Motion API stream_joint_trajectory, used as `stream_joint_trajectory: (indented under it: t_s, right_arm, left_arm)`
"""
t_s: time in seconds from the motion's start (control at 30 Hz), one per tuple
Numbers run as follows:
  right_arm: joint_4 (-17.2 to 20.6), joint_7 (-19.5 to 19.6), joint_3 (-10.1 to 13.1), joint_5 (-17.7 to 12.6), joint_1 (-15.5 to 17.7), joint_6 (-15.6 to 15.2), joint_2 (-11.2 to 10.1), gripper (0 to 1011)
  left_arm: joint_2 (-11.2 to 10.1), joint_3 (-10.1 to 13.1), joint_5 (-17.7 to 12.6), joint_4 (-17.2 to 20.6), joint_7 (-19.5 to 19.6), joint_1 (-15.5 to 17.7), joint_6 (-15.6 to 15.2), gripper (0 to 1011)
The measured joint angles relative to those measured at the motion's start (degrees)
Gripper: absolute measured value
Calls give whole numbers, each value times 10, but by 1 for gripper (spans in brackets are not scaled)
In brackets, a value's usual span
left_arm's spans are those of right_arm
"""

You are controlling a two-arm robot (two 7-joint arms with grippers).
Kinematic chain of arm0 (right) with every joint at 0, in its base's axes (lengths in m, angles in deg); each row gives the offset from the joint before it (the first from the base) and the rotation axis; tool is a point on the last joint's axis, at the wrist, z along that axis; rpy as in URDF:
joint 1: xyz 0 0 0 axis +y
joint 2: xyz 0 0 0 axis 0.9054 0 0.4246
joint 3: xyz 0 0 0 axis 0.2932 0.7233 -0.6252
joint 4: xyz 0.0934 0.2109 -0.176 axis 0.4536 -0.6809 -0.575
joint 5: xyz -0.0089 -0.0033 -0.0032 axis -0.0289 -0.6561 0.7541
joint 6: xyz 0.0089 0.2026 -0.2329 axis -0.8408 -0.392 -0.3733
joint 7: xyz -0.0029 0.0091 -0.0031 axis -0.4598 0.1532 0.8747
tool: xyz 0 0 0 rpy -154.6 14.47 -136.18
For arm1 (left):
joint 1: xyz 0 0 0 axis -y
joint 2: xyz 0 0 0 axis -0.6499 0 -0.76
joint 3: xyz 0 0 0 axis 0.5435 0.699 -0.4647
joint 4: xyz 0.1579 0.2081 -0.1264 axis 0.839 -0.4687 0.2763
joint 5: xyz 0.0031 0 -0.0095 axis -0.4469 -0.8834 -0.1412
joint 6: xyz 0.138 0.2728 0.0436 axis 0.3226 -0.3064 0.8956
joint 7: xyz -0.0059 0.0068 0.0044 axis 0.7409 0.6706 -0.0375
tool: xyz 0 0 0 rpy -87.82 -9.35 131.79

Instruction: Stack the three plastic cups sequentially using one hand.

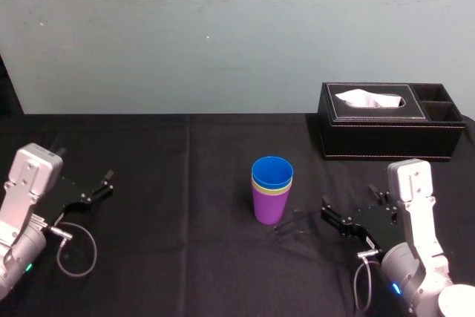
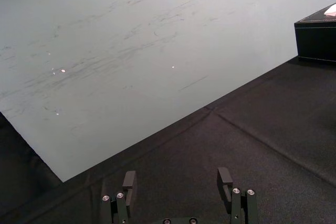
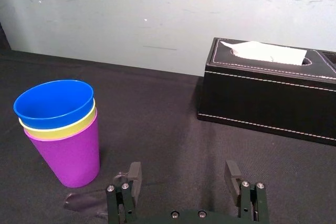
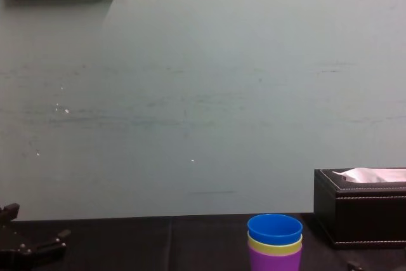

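Observation:
The three plastic cups stand nested upright in one stack at the middle of the black table: the blue cup (image 1: 272, 171) innermost on top, the yellow-green cup (image 1: 273, 190) showing as a rim band, the purple cup (image 1: 268, 206) outermost at the bottom. The same stack appears in the right wrist view as blue cup (image 3: 53, 103), yellow-green cup (image 3: 68, 127), purple cup (image 3: 71, 156), and low in the chest view (image 4: 275, 242). My right gripper (image 1: 330, 209) (image 3: 184, 177) is open and empty, a short way to the right of the stack. The left gripper (image 1: 100, 187) (image 2: 176, 181) rests open at the far left.
A black tissue box (image 1: 386, 120) with a white tissue stands at the back right, also visible in the right wrist view (image 3: 268, 95). A pale wall closes the table's far edge. Bare black cloth lies between the stack and the left arm; a small dark, see-through thing lies between the stack and the right gripper.

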Motion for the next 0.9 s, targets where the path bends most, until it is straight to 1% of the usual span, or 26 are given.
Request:
stream_joint_trajectory:
  t_s: [0.9]
  right_arm:
    - [1,0,0,-1,0,0,-1,1004]
  left_arm:
    - [0,0,0,0,0,0,0,1000]
